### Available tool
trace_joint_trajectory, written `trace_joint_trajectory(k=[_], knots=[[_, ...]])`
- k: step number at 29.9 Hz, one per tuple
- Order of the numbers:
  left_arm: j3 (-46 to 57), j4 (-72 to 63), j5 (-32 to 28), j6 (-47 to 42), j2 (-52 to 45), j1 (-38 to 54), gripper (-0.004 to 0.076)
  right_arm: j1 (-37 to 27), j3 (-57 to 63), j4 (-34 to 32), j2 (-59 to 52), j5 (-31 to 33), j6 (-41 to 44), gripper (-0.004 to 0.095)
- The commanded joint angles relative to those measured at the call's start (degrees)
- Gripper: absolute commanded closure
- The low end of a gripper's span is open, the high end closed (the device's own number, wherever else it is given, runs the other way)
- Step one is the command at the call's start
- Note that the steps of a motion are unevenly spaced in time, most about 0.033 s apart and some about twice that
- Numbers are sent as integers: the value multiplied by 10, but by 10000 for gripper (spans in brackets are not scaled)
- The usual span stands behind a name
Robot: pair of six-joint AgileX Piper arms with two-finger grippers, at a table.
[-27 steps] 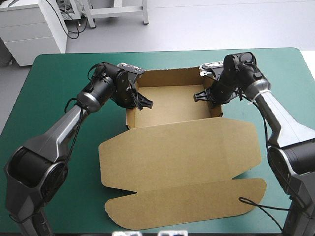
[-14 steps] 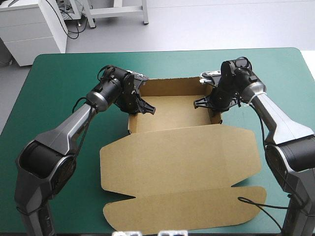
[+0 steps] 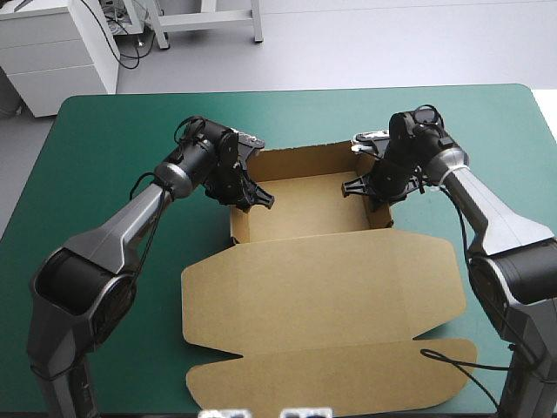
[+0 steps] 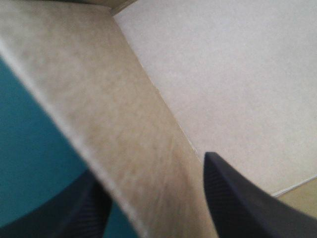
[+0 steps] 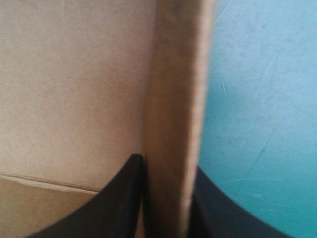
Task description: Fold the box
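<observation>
My left pincer (image 3: 253, 193) is opening around the left wall of the box (image 3: 318, 287), right pincer (image 3: 359, 185) around the right wall. I'm letting go of both.

Up close the box (image 4: 124, 124) wall's a blur & stands between my left gripper (image 4: 151, 166) fingers; right gripper (image 5: 166, 163) ditto.

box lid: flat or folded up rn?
Flat: the lid lies spread on the teal-green cover, nearside of the tray. Tray walls stand up; left gripper and right gripper each straddle one.
</observation>
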Motion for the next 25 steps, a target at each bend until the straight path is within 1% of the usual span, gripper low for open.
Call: trace_joint_trajectory(k=[1,2,3,4,5,6,13,16,20,23,25], knots=[[-16,1,3,-3,-31,9,165,2,-13,7,-34,7,-9,389],[-16,1,4,-3,-31,9,156,2,-13,7,-34,7,-9,298],[-16,1,6,-3,-31,9,155,2,-13,7,-34,7,-9,235],[-16,3,6,-3,-31,9,155,2,-13,7,-34,7,-9,174],[-16,2,6,-3,-31,9,155,2,-13,8,-34,7,-9,139],[-16,-1,6,-3,-31,9,155,2,-13,9,-34,7,-9,129],[-16,-10,8,-3,-38,9,155,2,-14,11,-35,7,-16,143],[-17,-19,-1,0,-50,9,155,2,-23,11,-41,5,-25,143],[-19,-31,-25,4,-83,9,155,2,-46,-1,-61,6,-33,143],[-21,-26,-26,17,-113,9,155,2,-61,-14,-81,6,-36,143],[-26,-25,-17,29,-138,9,155,2,-71,-15,-95,6,-41,143]])
